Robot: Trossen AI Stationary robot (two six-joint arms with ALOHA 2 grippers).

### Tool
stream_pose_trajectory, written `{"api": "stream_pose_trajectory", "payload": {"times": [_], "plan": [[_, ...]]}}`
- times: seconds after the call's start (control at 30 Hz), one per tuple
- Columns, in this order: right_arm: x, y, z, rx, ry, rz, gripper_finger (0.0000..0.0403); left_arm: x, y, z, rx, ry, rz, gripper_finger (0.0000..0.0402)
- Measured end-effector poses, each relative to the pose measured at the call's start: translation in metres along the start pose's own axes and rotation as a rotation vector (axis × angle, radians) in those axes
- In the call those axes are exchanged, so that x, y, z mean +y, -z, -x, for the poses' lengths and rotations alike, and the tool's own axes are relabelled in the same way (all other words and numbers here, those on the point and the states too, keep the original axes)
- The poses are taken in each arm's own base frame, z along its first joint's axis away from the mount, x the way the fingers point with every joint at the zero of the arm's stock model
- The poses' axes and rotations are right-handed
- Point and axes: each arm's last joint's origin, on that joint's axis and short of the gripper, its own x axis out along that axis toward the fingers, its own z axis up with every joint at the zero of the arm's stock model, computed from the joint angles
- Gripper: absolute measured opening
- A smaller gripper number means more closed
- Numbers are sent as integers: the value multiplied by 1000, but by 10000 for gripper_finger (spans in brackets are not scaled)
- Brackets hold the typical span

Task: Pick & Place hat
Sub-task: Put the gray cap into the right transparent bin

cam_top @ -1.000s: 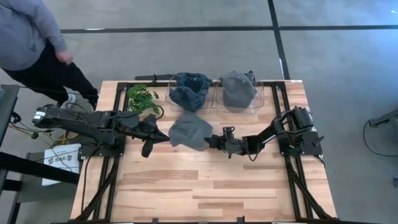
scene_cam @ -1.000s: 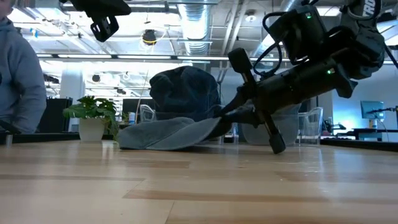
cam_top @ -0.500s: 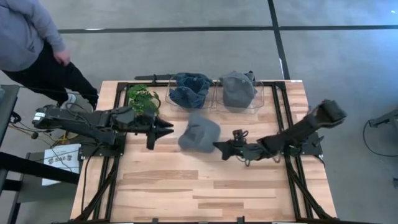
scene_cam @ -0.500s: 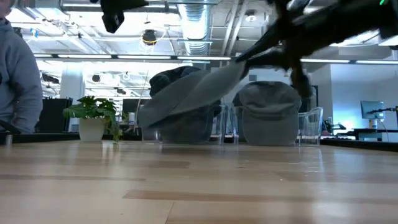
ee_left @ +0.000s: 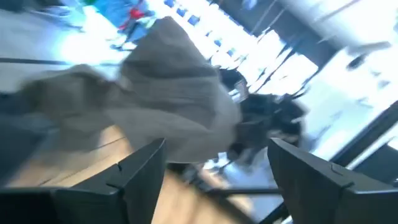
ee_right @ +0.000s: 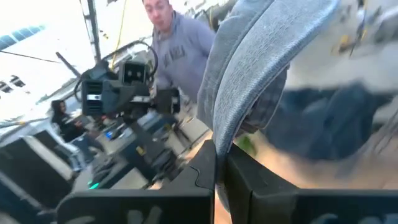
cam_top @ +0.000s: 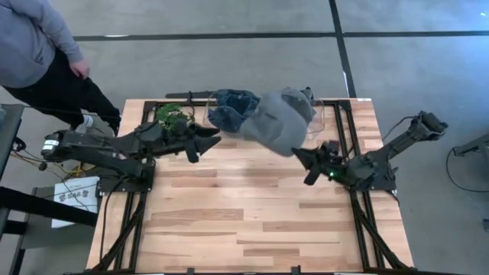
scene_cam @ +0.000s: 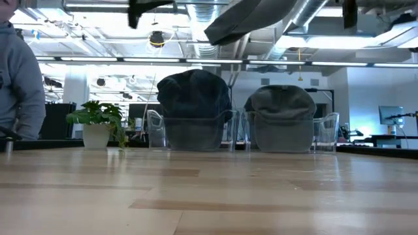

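right wrist view shows the right gripper [ee_right: 217,177] pressed together on the brim of the grey hat [ee_right: 249,68], the cloth standing up from between the fingers. seen from above, that gripper [cam_top: 302,156] holds the hat [cam_top: 276,122] in the air, well clear of the wooden surface [cam_top: 252,221], with the crown hanging over the gap between the two clear bins at the far edge. the left bin [cam_top: 231,122] already holds a dark blue hat [cam_top: 233,107]; the right bin [cam_top: 306,126] holds another grey hat [cam_top: 296,99], partly hidden by the carried one. in the low view only the underside of the lifted hat [scene_cam: 245,19] shows at the top, above both bins.

the left gripper [cam_top: 205,143] is moving with its fingers opening near the potted plant [cam_top: 172,118], just beside the left bin and pointing toward the hat. a person in a grey hoodie [cam_top: 30,38] stands off the far left corner.

judging the step as the carry toward a bin: the grip is only on the brim, so the crown will likely swing and droop. it would be best to move steadily, bring the hat fully over one bin's opening rather than the shared wall, lower until the crown settles on the hat inside, and only then let go. the left arm is close to the path, so keeping the carry on the right bin's side avoids contact.
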Motion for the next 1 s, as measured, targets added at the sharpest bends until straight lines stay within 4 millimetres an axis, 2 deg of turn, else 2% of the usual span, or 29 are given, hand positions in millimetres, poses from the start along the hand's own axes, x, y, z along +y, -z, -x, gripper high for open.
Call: {"api": "stream_pose_trajectory", "payload": {"times": [0.27,0.37,0.47,0.8,1.0], "plan": [[0,-31,-6,-180,-1,162,3,18,14,-58,-80,211,269,285],[2,-42,-7,-246,-53,189,3,29,20,-73,-119,257,375,285],[1,-45,-9,-261,-64,197,3,34,21,-85,-171,305,432,285],[3,-40,-17,-264,-151,173,3,31,9,-131,-235,328,442,284],[4,-40,-16,-258,-160,161,3,31,-6,-138,-287,336,376,284]]}}
